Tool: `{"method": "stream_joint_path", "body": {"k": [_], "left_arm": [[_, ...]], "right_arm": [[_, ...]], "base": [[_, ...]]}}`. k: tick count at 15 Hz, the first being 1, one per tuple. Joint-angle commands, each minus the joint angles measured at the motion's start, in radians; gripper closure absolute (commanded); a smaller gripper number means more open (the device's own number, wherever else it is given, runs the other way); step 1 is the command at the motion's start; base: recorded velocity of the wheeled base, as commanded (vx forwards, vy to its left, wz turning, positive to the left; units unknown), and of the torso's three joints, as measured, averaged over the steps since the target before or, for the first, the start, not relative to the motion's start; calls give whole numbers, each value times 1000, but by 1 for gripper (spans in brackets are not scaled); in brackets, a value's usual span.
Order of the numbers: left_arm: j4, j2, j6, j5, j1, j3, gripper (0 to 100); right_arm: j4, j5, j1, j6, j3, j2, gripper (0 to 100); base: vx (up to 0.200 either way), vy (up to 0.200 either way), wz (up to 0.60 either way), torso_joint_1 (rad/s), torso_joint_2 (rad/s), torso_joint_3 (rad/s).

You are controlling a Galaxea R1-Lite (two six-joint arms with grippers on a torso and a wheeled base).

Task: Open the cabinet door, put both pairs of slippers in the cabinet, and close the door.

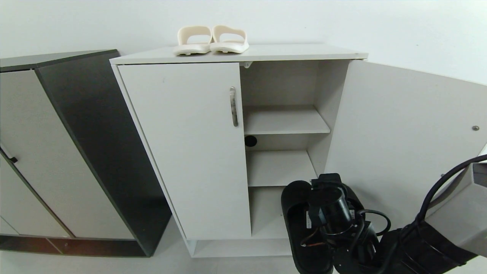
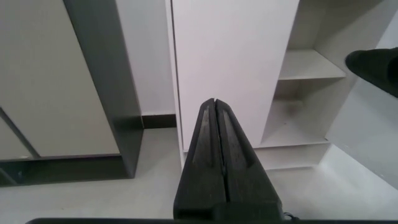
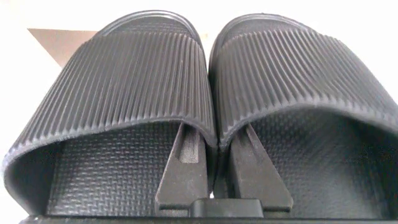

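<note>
2 slipper pairs [image 1: 193, 47], 2 cabinets [image 1: 182, 152]

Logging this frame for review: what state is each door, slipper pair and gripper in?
right door: swung open.
left door: shut.
black slippers: clamped together in right gripper, not yet shelved.
beige slippers: resting on cabinet top.
left gripper: shut, empty.

The black slippers [image 3: 143, 81] have fine ribbed lines across the straps and a pebbly grid on the footbeds. The cream slippers [image 1: 211, 40] are plain, the cabinet [image 1: 182, 152] is white, and the neighbouring unit [image 1: 99, 144] has a dark grey side.
</note>
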Motion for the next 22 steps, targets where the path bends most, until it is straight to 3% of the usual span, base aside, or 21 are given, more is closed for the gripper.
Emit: {"method": "stream_joint_path", "body": {"k": [1,19,21,22], "left_arm": [[0,2,0,-1,0,0,100],[0,2,0,-1,0,0,100],[0,2,0,-1,0,0,100],[0,2,0,-1,0,0,100]], "right_arm": [[0,0,-2,0,2,-1,100],[0,8,-40,-5,9,0,100],[-11,34,-26,-2,8,-3,100],[-77,113,18,-12,3,-12,100]], "base": [[0,0,0,0,0,0],[0,0,0,0,0,0],[0,0,0,0,0,0],[0,0,0,0,0,0]]}}
